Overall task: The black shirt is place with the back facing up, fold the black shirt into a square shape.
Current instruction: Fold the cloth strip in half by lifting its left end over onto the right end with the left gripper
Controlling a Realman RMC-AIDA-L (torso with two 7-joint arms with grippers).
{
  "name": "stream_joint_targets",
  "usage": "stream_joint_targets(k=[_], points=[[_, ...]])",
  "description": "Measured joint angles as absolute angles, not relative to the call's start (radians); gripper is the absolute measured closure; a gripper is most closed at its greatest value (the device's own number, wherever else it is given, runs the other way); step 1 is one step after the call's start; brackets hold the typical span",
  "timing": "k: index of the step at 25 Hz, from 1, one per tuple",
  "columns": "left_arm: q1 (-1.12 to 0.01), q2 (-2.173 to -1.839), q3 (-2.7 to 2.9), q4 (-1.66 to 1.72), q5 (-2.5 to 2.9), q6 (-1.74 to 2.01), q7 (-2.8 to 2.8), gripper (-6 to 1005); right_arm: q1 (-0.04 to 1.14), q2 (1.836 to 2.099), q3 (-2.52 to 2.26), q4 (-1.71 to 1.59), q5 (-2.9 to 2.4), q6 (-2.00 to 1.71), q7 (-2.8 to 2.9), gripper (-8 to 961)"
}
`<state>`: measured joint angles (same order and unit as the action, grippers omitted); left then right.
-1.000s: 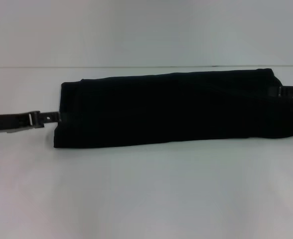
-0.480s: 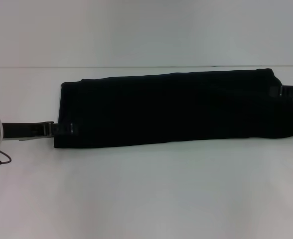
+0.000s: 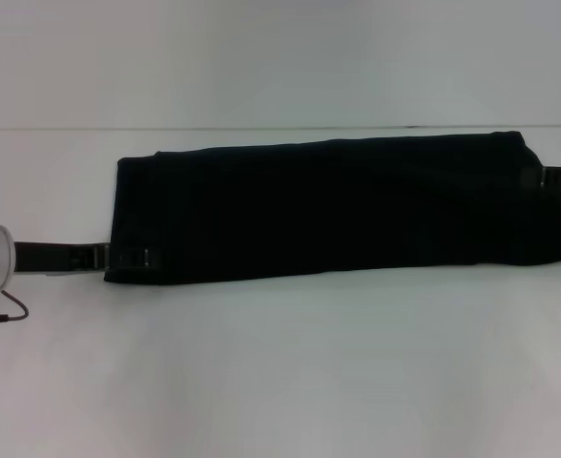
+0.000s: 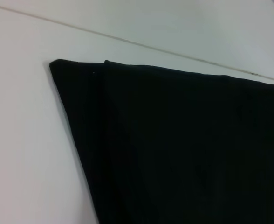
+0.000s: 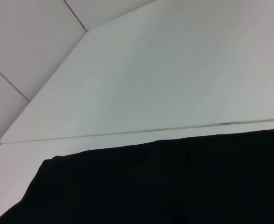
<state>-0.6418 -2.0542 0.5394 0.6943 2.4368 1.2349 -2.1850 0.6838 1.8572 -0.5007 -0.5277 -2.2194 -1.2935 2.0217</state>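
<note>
Black shirt [image 3: 338, 205]: folded into long flat band, lying across white table [image 3: 280, 372], spanning 9 to 3 o'clock, plain side up. Left tool [image 3: 128, 256]: at band's 9 o'clock end, low corner, fingers on cloth edge; grip state cannot tell. Right tool [image 3: 540, 176]: at 3 o'clock end, above cloth; grip state cannot tell

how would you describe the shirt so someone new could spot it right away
Start at the white table that fills the head view. Across its far half lies the shirt, folded into one long dark band running left to right, with the left gripper at its near left corner and the right gripper at its right end. It is the only cloth there, plain black and far wider than either gripper.
</note>
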Motion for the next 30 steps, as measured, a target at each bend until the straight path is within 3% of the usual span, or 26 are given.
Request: stream_joint_targets(k=[4, 14, 19, 24, 30], points=[[-0.641, -2.050, 0.536, 0.700, 2.451, 1.226, -2.183, 194, 0.674, 1.855, -0.502, -0.528, -2.219, -1.291, 2.022, 279], [-0.644, -2.053, 0.542, 0.701, 2.476, 1.205, -2.189, 440, 0.636, 1.846, -0.502, -0.546, -2.247, -1.234, 2.069, 282], [-0.644, -2.054, 0.542, 0.701, 2.471, 1.206, -2.188, 658, 0.632, 1.849, -0.503, -0.541, -2.288, -1.177, 2.090, 283], [-0.645, -2.054, 0.541, 0.701, 2.468, 1.207, -2.187, 887, 0.640, 1.869, -0.503, -0.533, -2.362, -1.099, 2.120, 285], [-0.653, -2.051, 0.541, 0.697, 2.473, 1.206, -2.186, 993, 0.649, 1.887, -0.508, -0.524, -2.366, -1.059, 2.120, 286]])
